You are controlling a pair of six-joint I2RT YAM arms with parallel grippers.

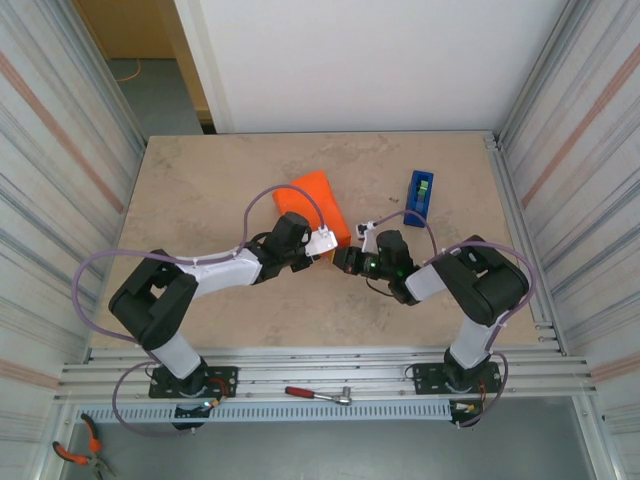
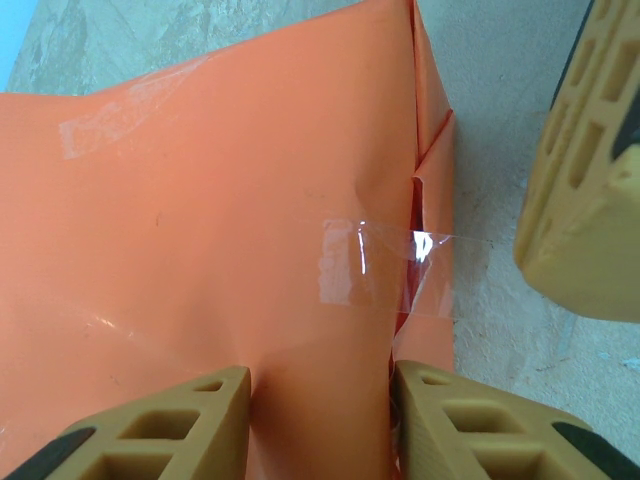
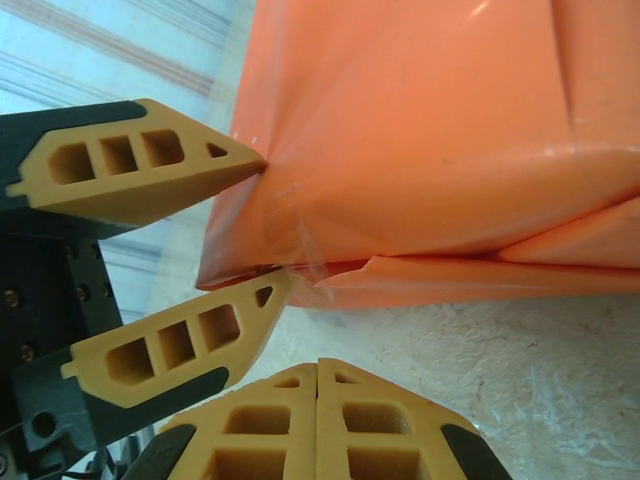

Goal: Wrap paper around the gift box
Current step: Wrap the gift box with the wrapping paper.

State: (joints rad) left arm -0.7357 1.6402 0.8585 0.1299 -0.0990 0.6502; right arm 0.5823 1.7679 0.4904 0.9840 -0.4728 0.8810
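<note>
Pinching the near end of the orange paper (image 3: 420, 130) wrapped over the hidden gift box in the middle of the counter (image 1: 200, 190), the left gripper (image 3: 268, 225) could rip the clear tape (image 2: 385, 265) loose by tugging, while the right gripper (image 3: 318, 365) moves with its jaws closed.

Probably lab: aluminium rails (image 1: 330, 372), panelled walls (image 1: 60, 150).

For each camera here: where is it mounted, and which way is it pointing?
Top external: above and behind, looking down at the table; left arm and right arm show.
Left wrist: on the left arm, looking along the left pincer gripping the taped paper.
Right wrist: on the right arm, facing the paper's end past the shut right pincer.
Shared: both wrist views show the paper and the other arm's pincer.
</note>
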